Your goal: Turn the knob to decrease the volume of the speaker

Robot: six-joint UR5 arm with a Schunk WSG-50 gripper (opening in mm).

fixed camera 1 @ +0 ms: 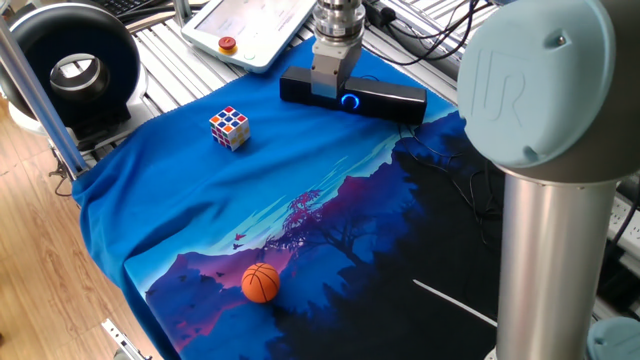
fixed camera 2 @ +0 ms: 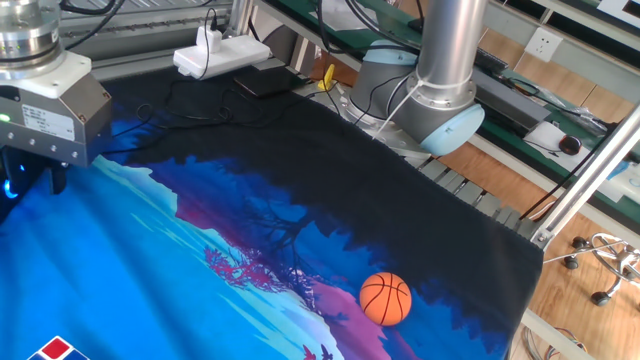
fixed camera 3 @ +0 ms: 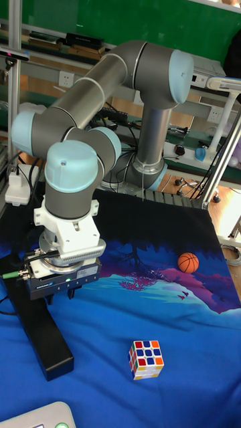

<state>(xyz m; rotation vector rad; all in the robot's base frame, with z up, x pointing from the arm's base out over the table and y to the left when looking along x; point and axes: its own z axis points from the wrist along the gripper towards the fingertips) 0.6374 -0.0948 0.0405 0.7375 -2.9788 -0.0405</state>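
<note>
A blue cloth (fixed camera 1: 200,200) printed with a mountain and tree scene, dark toward one side, covers the table. The speaker (fixed camera 1: 385,100) lies along the cloth's far edge in one fixed view, a long black bar with the knob (fixed camera 1: 351,101) glowing blue at its middle. The gripper (fixed camera 1: 327,88) stands directly over the speaker, just beside the knob; its two fingers show below its grey body, spread apart with a gap between them. In the tall fixed view the gripper (fixed camera 3: 64,289) sits above the speaker's (fixed camera 3: 47,341) far half.

A puzzle cube (fixed camera 1: 229,128) rests on the cloth near the speaker, on the side toward a big black ring-shaped device (fixed camera 1: 70,65) standing off the cloth. An orange ball (fixed camera 1: 261,282) lies well apart from the speaker, near the cloth's front edge. Beyond the speaker is a white tablet with a red button (fixed camera 1: 228,44). A white power strip (fixed camera 2: 222,52) and cables lie past the cloth, and wooden floor (fixed camera 1: 40,270) shows beside the table.
</note>
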